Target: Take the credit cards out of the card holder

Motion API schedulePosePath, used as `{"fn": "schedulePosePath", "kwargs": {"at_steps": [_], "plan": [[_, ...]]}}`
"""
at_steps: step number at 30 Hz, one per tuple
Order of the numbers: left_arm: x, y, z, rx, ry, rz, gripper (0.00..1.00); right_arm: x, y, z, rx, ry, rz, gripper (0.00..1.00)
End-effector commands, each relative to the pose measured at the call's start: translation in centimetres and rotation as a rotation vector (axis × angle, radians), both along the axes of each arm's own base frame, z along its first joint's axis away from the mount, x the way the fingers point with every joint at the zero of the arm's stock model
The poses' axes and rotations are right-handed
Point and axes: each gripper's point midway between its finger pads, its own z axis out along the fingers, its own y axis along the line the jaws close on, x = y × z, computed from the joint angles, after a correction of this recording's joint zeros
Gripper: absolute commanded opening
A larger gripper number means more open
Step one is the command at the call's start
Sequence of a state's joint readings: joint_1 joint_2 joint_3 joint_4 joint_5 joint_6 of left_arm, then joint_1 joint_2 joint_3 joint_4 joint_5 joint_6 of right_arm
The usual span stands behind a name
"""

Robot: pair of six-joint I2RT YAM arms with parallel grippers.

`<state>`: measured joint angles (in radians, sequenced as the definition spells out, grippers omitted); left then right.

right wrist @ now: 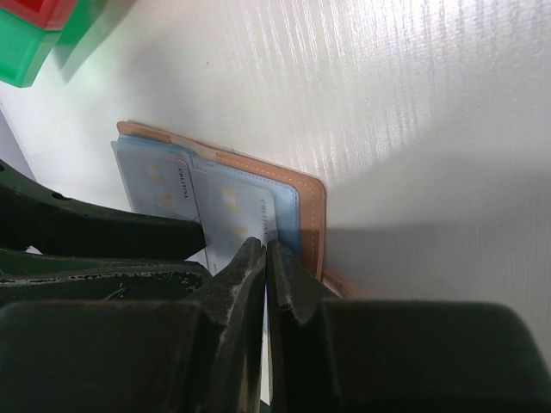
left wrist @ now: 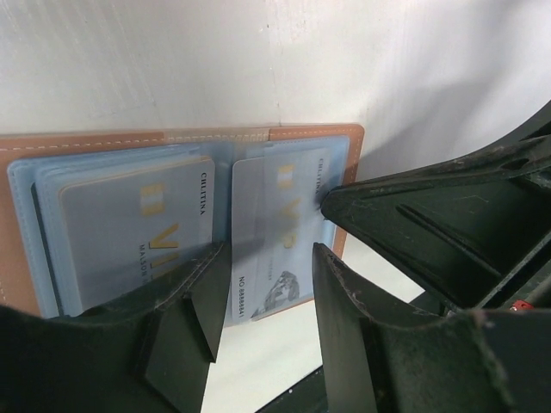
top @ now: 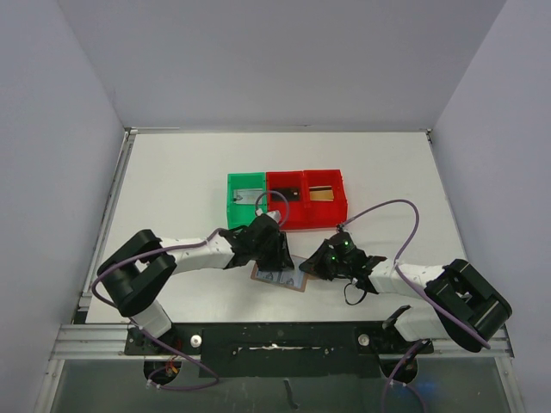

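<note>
The brown card holder lies open on the white table, pale blue pockets up. In the left wrist view its pockets hold grey cards, and both credit cards lie within the holder's edges. My left gripper is open, one finger on each side of the right-hand card. My right gripper is shut, tips resting on the blue pocket by the holder's brown rim. From above, the left gripper hovers over the holder and the right gripper sits at its right end.
Behind the holder stand a green bin and two red bins, side by side, with flat items inside. The holder lies close to the table's front edge, between both arms.
</note>
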<state>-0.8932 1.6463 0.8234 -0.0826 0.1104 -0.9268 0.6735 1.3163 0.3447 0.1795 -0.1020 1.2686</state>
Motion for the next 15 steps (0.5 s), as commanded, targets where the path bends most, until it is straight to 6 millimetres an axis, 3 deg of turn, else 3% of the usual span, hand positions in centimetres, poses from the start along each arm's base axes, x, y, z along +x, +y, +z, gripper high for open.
{"fn": "schedulePosePath", "kwargs": {"at_steps": [1, 15], "plan": [[-0.5, 1.9, -1.9, 0.118, 0.021, -0.004, 0.42, -2.5, -3.3, -3.9, -0.155, 0.109, -0.015, 0.03], [-1.1, 0.3, -1.4, -0.078, 0.083, 0.037, 0.41, -3.0, -3.4, -4.3, -0.155, 0.124, -0.007, 0.00]]}}
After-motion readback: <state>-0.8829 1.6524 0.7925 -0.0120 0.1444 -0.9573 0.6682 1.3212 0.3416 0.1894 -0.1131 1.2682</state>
